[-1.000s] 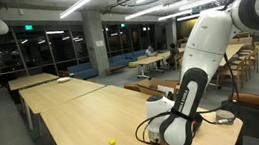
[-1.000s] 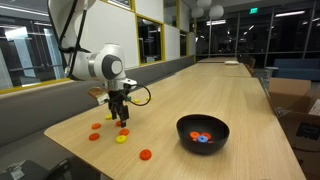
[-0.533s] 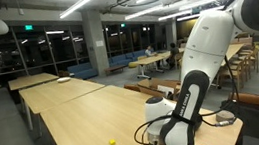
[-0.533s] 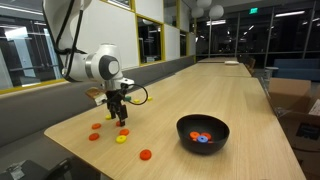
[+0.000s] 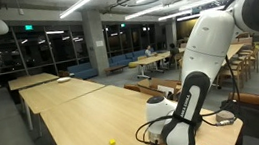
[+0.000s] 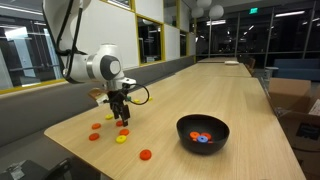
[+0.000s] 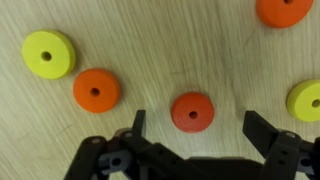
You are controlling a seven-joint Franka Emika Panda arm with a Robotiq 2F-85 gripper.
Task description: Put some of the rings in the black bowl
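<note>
In an exterior view the arm (image 5: 204,63) bent low over the table (image 5: 75,115). Its bulk hid the fingers, so their spread could not be told there. A few rings (image 5: 110,143) lay loose on the wood, off to one side of the wrist.

In an exterior view the gripper (image 6: 122,120) pointed straight down, with a red ring (image 6: 124,132) directly under the fingertips and other rings scattered close around them. The black bowl (image 6: 186,138) stood well apart from the fingers, further along the table, with a few coloured rings already inside.

In the wrist view the fingers (image 7: 137,128) stood wide apart, clamped on nothing. The red ring (image 7: 191,112) lay flat between them, roughly centred. An orange ring (image 7: 97,90) lay just outside one finger, and a yellow ring (image 7: 49,54) lay further out. The wide straddle probably served to catch this single ring while keeping its neighbours outside the closing path.
</note>
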